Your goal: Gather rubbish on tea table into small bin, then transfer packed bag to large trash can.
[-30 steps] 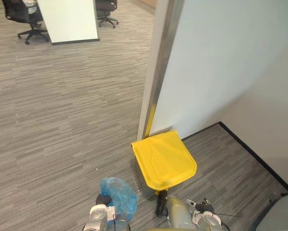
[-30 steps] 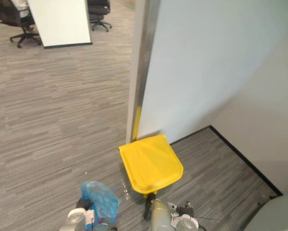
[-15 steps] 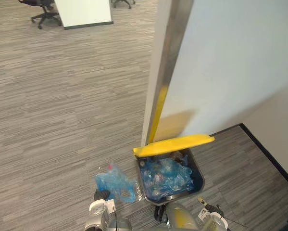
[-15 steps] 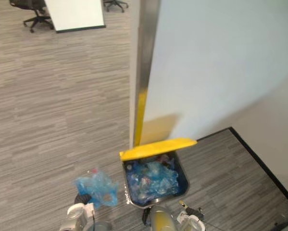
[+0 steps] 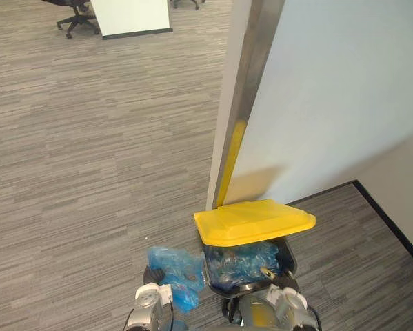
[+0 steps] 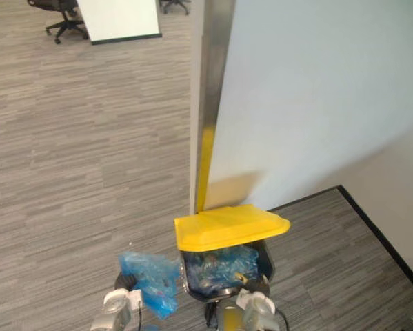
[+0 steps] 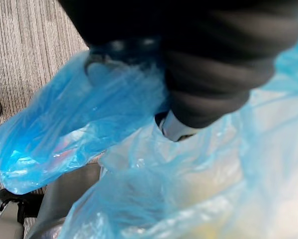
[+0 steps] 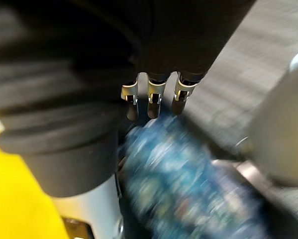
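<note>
Blue plastic is bunched round the left hand, which is held low at the left, just beside the can. Its dark cover is wrapped by the bag, and this hand is clenched on the bag, with the plastic drawn over it. The bag is seen against the hand's right side, outside the can and close to its left wall, above grey carpet. A yellow lid is propped half-raised over the can, and blue rubbish is shown inside. At the can's near rim the right hand is poised, its fingers kept straight with nothing held, pointed toward the rubbish. A white wall is seen behind the can.
</note>
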